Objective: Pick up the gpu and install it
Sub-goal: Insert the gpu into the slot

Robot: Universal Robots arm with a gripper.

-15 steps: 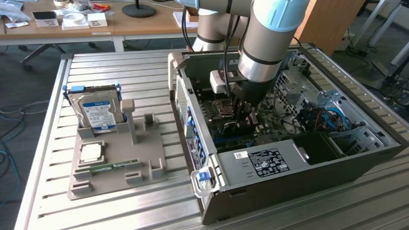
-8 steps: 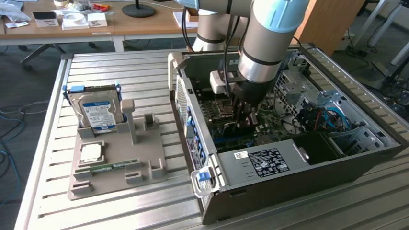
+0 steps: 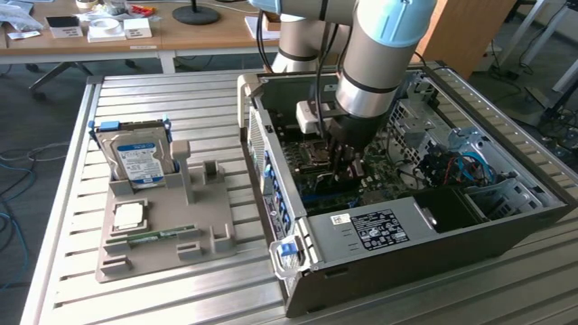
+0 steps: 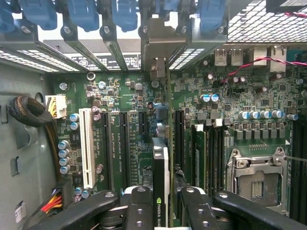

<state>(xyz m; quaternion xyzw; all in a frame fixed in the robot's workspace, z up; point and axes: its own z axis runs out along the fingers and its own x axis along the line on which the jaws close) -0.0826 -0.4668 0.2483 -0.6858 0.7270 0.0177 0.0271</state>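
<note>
- Gripper [image 4: 162, 211] is down inside the open PC case [image 3: 505, 223], over the motherboard [image 4: 124, 96], fingers [image 4: 139, 211] clamped on the gpu [image 4: 160, 163] from both flat sides.
- Gpu is edge-on in the wrist view: thin dark card w/ a green-logo label near the fingers, pale metal bracket [image 4: 163, 43] at its far end, up against the case's rear slot wall.
- Card stands upright over the mobo, in line w/ the long black slots [image 4: 122, 143]; white slot [image 4: 87, 146] sits a few slots off to one side. Can't tell if the card edge is seated in a slot or just above it.
- Blue slot latches [image 4: 84, 12] run along the rear wall above the bracket.
- CPU socket [image 4: 256, 179] lies on the mobo on the other side of the card from the white slot, w/ memory slots between.
- Exterior view: arm [image 3: 380, 47] reaches down into the case middle; case lies on its side on the slatted table [image 3: 162, 95], toward the exterior view's right.
- Grey parts tray [image 3: 158, 261] near the table's edge on the exterior view's left holds a hard drive [image 3: 135, 156] standing upright, a CPU [image 3: 128, 217] and a memory stick [image 3: 149, 237] lying flat.
- Tray's upright holder [image 3: 194, 169] beside the drive has nothing in it.
</note>
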